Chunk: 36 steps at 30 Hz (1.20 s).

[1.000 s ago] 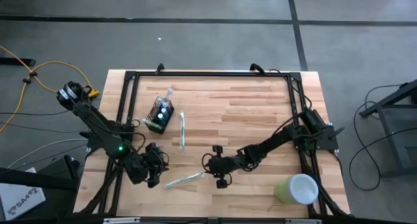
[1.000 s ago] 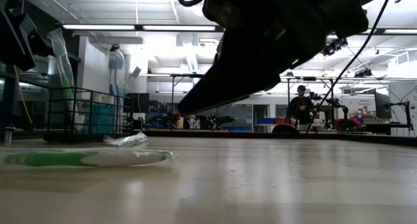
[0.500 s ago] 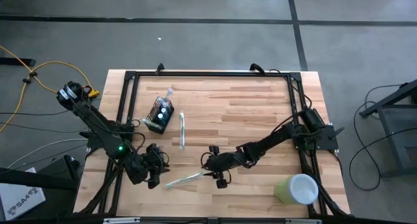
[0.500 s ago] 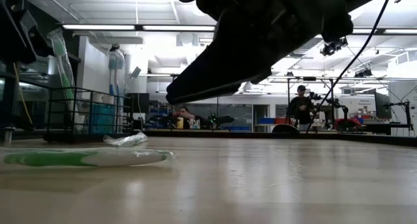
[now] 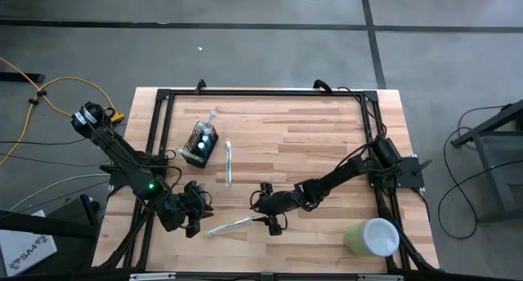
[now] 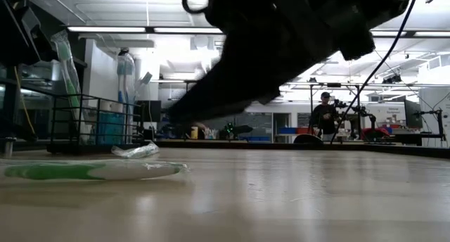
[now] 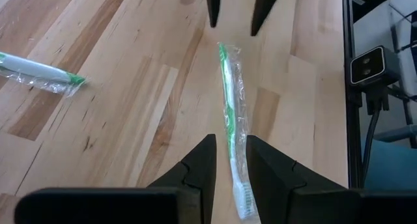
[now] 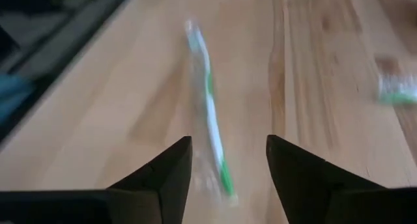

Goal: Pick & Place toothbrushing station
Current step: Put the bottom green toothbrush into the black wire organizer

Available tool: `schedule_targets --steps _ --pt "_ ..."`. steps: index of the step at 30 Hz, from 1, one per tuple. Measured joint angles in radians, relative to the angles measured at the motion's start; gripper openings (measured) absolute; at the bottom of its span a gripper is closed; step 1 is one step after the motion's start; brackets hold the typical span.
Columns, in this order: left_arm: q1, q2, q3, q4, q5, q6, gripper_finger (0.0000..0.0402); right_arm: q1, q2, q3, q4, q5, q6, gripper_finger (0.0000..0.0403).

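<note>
Pale butcher-block tabletop [image 5: 310,142] under both dark arms – small black wire-mesh holder cup [image 5: 201,144] toward the far-left corner, well apart from either gripper. Right gripper [image 5: 268,218] near the front edge at the middle, fingers spread, empty, at the end of a green plastic-wrapped toothbrush [image 5: 230,225]. Left gripper [image 5: 194,209] close by at that toothbrush's other end – fingers slightly parted, holding nothing.
</note>
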Motion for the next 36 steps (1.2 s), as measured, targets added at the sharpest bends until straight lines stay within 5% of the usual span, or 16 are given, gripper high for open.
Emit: schedule_targets --steps 18,36 --pt "0.000 0.000 0.000 0.021 0.001 0.008 0.0081 -0.009 0.160 0.027 0.146 -0.047 0.038 0.0185" --pt "0.000 0.000 0.000 0.020 0.001 0.004 0.0081 -0.009 0.171 0.024 0.160 -0.052 0.043 0.0144"
